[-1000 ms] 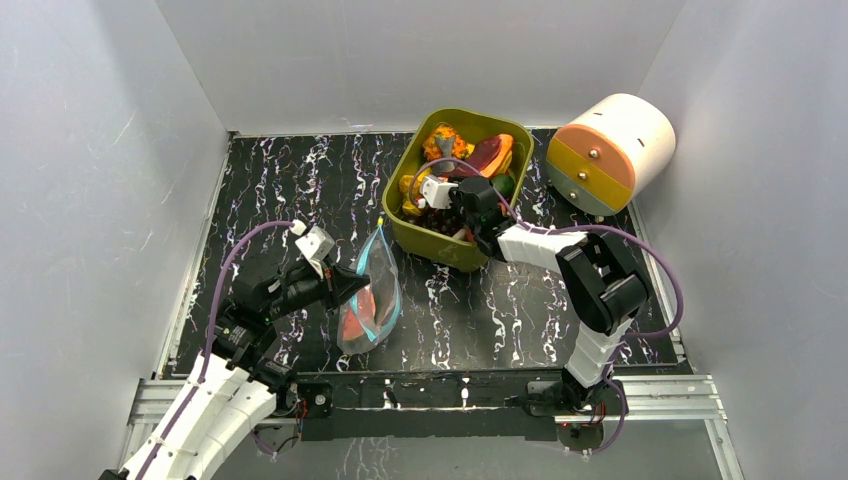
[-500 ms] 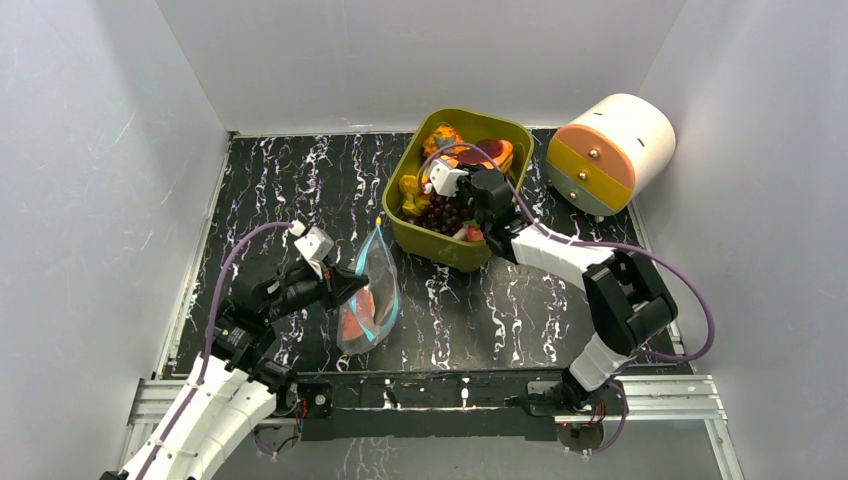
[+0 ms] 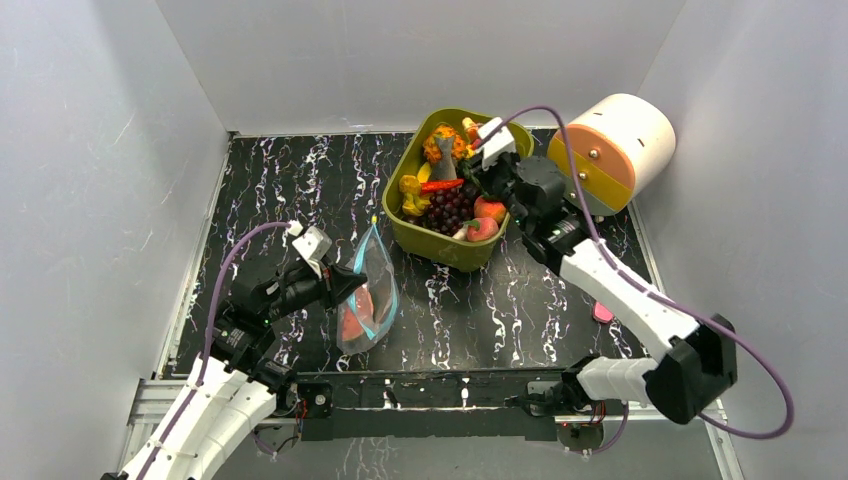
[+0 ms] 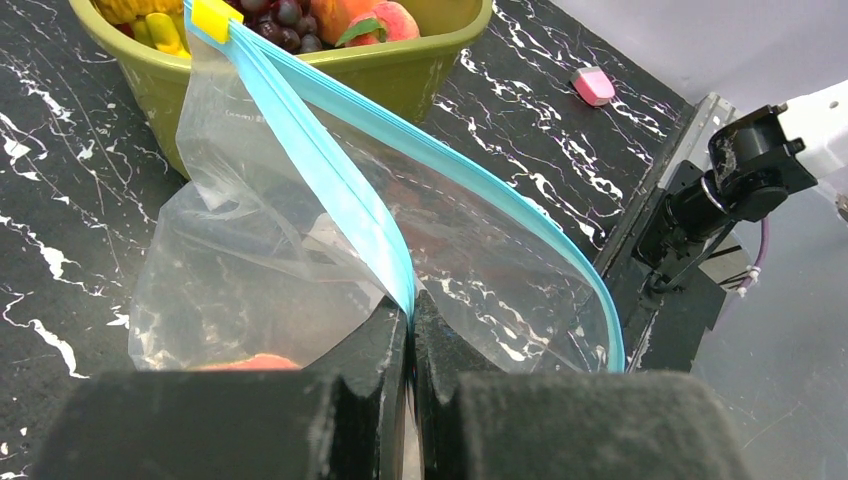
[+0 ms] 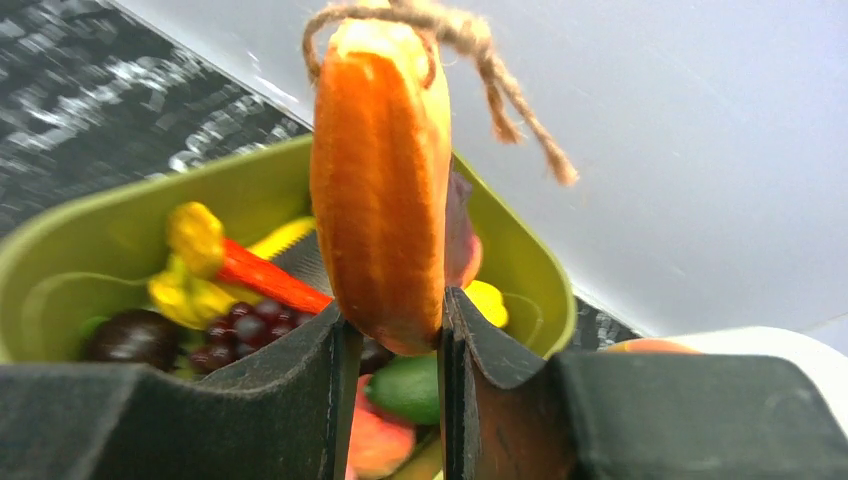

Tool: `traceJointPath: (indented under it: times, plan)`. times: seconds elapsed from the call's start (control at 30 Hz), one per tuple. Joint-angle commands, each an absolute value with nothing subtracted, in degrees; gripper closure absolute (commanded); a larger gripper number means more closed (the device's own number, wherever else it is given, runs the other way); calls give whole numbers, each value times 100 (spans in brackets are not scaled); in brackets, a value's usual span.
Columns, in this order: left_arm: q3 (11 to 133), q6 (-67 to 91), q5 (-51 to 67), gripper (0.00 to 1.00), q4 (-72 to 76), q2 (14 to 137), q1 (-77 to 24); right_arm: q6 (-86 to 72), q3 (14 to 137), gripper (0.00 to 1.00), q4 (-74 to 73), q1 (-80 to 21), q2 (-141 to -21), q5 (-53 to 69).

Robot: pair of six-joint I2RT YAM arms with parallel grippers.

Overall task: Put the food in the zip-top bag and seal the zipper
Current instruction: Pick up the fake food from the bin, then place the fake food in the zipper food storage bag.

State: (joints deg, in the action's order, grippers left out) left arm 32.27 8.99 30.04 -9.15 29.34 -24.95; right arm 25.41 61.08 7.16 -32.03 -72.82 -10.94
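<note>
Your clear zip-top bag stands beside the olive tub, teal zipper gaping, red piece inside; other food fills the tub, one orange piece hanging above it.

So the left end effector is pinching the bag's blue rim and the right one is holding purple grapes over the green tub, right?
Not grapes: the right end effector holds an orange piece with a twine loop, as the right wrist view shows. The rest stands.

walls: plain white, three sides | tabletop: black marble, white veins | rail: metal, near edge
</note>
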Motion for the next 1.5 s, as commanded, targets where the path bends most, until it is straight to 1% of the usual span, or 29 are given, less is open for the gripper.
traceJointPath:
  times: [0.0, 0.07, 0.17, 0.27, 0.37, 0.53, 0.77, 1.0, 1.07, 1.17, 1.27, 1.47]
  plan:
    - [3416, 961, 2896, 100, -848, 2909, -2479, 922, 6255, 79, 510, -3225, -6491, -128]
    - [3386, 996, 2900, 100, -788, 2922, -2479, 539, 6184, 81, 378, -3227, -6256, 176]
    - [3396, 1021, 2918, 100, -806, 2985, -2478, -20, 6114, 82, 126, -3233, -5932, 271]
    - [3325, 1123, 2979, 100, -691, 2962, -2478, -278, 6092, 82, -84, -3236, -5635, 1003]
    - [3176, 1213, 3118, 100, -420, 2848, -2478, -867, 6098, 82, -272, -3240, -5359, 1082]
    - [3211, 1214, 2872, 100, -439, 2867, -2476, -1552, 6022, 84, -419, -3243, -4965, 1325]
    - [3416, 1071, 2595, 100, -208, 3150, -2481, -2071, 6408, 85, -1125, -3236, -4954, 1555]
    - [4223, 385, 1963, 100, -1009, 3664, -2478, -3064, 6823, 87, -1422, -3241, -5071, 1679]
    - [4411, 183, 1855, 100, -1182, 3703, -2479, -3321, 6817, 86, -1371, -3240, -5060, 1827]
    - [4701, -40, 1655, 100, -1530, 3783, -2479, -3840, 6502, 86, -789, -3245, -4964, 2304]
    - [5013, -28, 1383, 100, -1931, 3927, -2479, -4250, 6396, 87, -574, -3246, -4961, 2417]
    - [5055, 253, 1525, 100, -2030, 4085, -2476, -4816, 6127, 87, -142, -3260, -4957, 2583]
